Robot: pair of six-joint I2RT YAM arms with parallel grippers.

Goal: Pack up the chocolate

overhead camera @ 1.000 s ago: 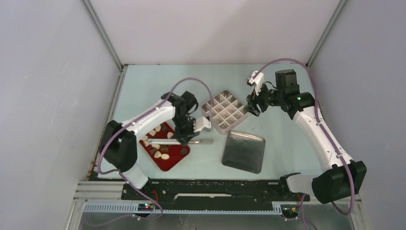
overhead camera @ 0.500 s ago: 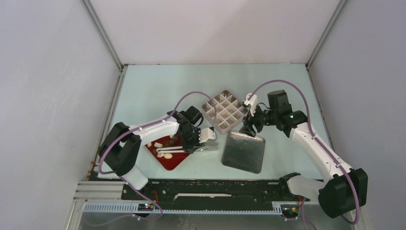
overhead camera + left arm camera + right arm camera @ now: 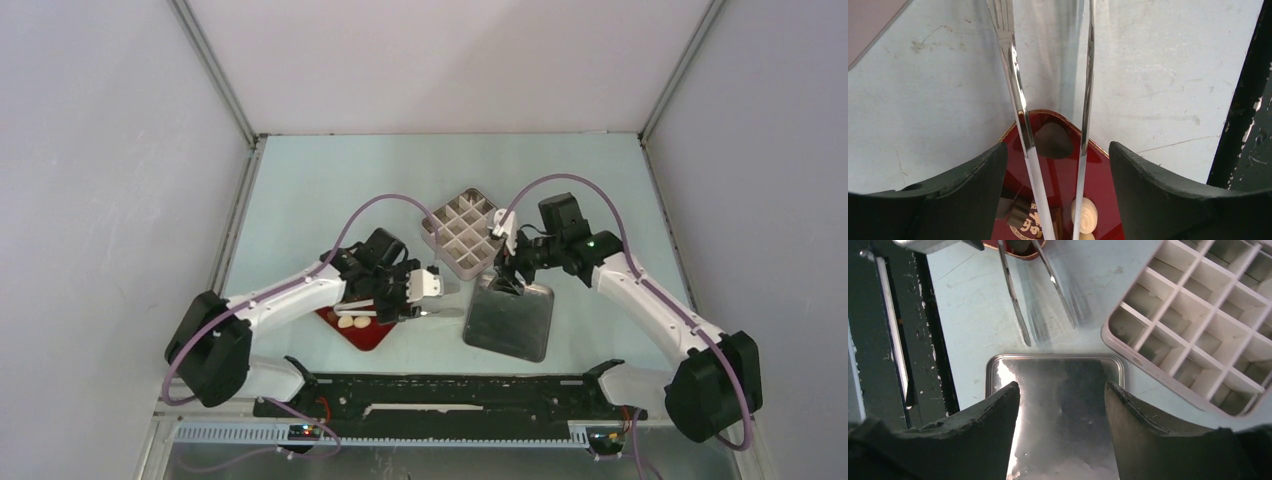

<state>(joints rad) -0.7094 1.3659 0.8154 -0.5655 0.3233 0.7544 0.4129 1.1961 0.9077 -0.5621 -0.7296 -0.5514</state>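
Both arms have been drawing nearer. Right gripper (image 3: 1063, 390) is now hovering open and empty over the steel tray (image 3: 510, 325), right of the red tray (image 3: 368, 336). Left gripper (image 3: 1053, 150) is standing wide around the tongs (image 3: 1018, 100) without pinching them, above the red tray where the chocolate (image 3: 1050, 141) is lying.

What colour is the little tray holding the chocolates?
The tray is deep glossy red with a thin gold edge; left wrist view shows it best.

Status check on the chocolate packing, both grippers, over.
Left gripper open, metal tongs ungripped between its fingers. Right gripper open above metal tray. Chocolate on red tray; visible box cells empty.
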